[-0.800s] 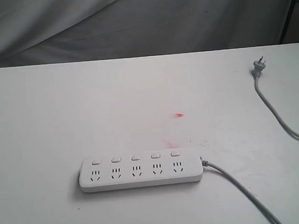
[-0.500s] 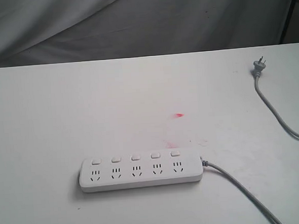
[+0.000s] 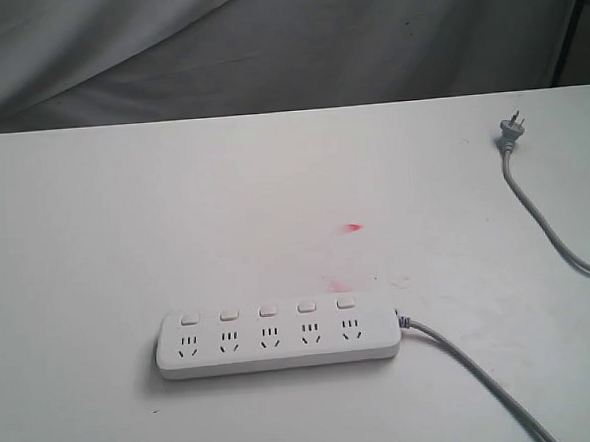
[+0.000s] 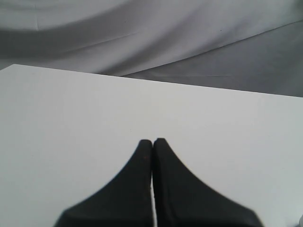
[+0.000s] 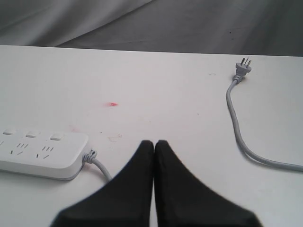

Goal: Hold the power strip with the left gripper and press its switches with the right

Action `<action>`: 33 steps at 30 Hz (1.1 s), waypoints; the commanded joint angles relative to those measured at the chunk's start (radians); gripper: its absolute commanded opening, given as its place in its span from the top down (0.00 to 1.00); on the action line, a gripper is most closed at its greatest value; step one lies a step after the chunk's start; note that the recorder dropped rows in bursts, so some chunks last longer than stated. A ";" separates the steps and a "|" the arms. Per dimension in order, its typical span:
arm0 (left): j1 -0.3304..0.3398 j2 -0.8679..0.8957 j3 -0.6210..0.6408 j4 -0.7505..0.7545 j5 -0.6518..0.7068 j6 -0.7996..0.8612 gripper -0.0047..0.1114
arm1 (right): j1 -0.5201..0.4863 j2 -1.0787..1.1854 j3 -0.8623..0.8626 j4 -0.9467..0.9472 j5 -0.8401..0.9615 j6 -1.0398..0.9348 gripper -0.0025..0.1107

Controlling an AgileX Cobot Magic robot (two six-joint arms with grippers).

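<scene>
The white power strip (image 3: pixel 278 337) lies flat near the table's front edge, its five switches (image 3: pixel 267 310) in a row above the sockets. Its cable end also shows in the right wrist view, power strip (image 5: pixel 40 153). A grey cable (image 3: pixel 469 371) leaves its right end. No arm appears in the exterior view. My left gripper (image 4: pixel 153 141) is shut with nothing in it, over bare white table. My right gripper (image 5: pixel 154 142) is shut and empty too, a short way beside the strip's cable end.
The grey plug (image 3: pixel 509 133) lies at the table's back right, its cable curving off the right side; it also shows as the plug (image 5: pixel 241 68). A small red mark (image 3: pixel 353 227) sits mid-table. Grey cloth (image 3: pixel 264 43) hangs behind the white table (image 3: pixel 95 223).
</scene>
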 commanded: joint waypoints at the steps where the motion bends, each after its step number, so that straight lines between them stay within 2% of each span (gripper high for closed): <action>1: -0.004 -0.003 0.004 0.003 -0.002 -0.005 0.96 | -0.008 -0.006 0.004 -0.003 -0.001 0.000 0.98; 23: -0.004 0.144 -0.003 0.003 0.007 -0.006 0.96 | -0.008 -0.006 0.004 -0.003 -0.001 0.000 0.98; 33: -0.004 0.249 -0.257 0.003 0.023 -0.003 0.96 | -0.008 -0.006 0.004 -0.003 -0.001 0.000 0.98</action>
